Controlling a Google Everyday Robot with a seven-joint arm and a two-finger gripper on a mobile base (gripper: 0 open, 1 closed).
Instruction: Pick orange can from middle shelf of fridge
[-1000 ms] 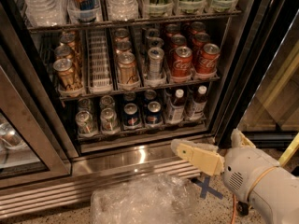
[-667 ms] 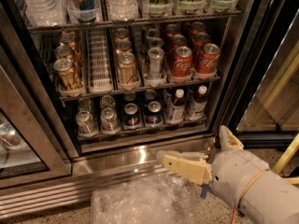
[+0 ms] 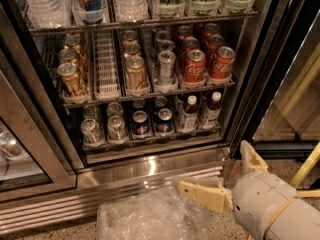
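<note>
The tool (image 3: pixel 211 165) is hovering low at the lower right, outside the fridge (image 3: pixel 150 167) and in front of its steel base. Its two fingers are standing wide apart and gripping nothing. The orange can (image 3: pixel 135 73) is standing upright at the front of its lane on the middle shelf (image 3: pixel 106 70), well above the tool, with a silver can (image 3: pixel 166 67) just to its right and red cans (image 3: pixel 194 65) sitting beyond that.

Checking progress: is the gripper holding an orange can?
No, the gripper is open and empty, low outside the fridge; the orange can sits on the middle shelf.
</note>
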